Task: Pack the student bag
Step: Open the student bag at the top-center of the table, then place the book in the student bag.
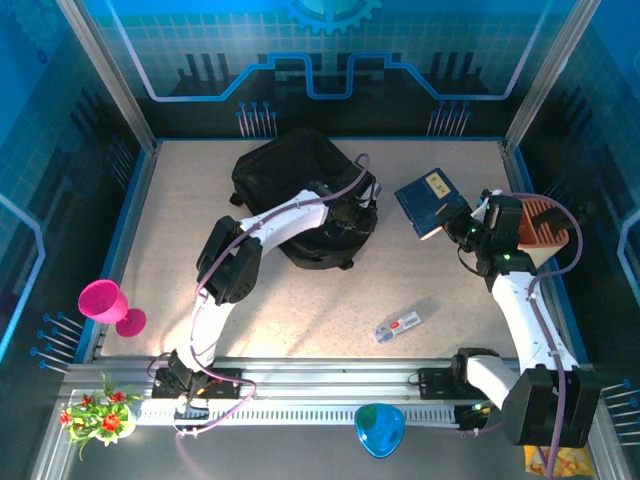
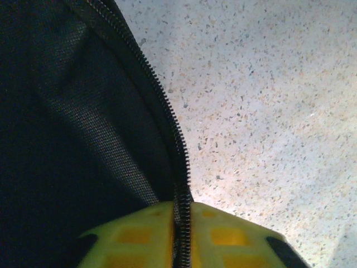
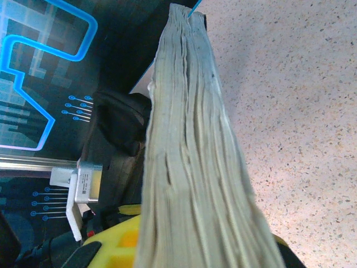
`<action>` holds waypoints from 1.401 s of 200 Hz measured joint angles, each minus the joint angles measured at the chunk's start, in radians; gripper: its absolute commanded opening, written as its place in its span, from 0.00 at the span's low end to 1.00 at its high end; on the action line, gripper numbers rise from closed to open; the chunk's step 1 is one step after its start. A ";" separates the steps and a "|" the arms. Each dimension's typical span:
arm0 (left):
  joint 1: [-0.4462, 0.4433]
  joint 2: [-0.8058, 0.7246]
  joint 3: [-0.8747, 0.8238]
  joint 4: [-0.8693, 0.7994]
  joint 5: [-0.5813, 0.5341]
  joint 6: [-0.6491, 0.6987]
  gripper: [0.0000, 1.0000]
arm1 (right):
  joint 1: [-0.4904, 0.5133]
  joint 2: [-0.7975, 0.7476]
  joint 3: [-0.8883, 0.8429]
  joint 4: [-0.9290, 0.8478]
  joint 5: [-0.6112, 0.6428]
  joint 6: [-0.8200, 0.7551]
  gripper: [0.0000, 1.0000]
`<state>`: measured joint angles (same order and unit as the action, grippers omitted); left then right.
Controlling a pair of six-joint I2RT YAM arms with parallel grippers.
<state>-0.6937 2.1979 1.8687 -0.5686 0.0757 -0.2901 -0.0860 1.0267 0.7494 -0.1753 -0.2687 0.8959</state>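
So the student bag (image 1: 280, 175) is the black backpack slumped on the far middle of the table (image 1: 330, 300), a bit left of centre. The left hand (image 2: 181, 239) is right at its right-hand side. In the left wrist view the yellow pads are pinched tight together on the zipper (image 2: 167, 111) edge, with black mesh fabric on one side and bare table on the other. The right hand (image 1: 466, 226) is clamped on a dark blue book (image 1: 428, 198), just right of the bag and apart from it. In the right wrist view the page block is squeezed between its pads. My read is that this is the "hold the mouth open, feed the book in" step. To do it well I'd lift and pull that zipper edge up and away so the opening really gapes. That strip is thin and could slip out of a pinch. Then bring the book in narrow edge first, angled down into the gap, so it doesn't snag on the zipper teeth. Head count: one bag, one book, one small white-and-red packet (image 1: 397, 326) lying on the table near the front, one pink goblet (image 1: 108, 304) at the left edge, one blue dish (image 1: 380, 428), and one bunch of fake flowers (image 1: 98, 410) down by the rail.
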 measured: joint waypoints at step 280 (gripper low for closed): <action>0.168 -0.348 -0.222 0.253 0.177 -0.025 0.00 | 0.409 0.423 0.144 0.188 -0.089 0.182 0.10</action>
<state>-0.5255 1.8496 1.6466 -0.3161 0.2523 -0.3153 0.3233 1.4494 0.8932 0.0132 -0.3580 1.0775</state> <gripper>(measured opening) 0.050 0.135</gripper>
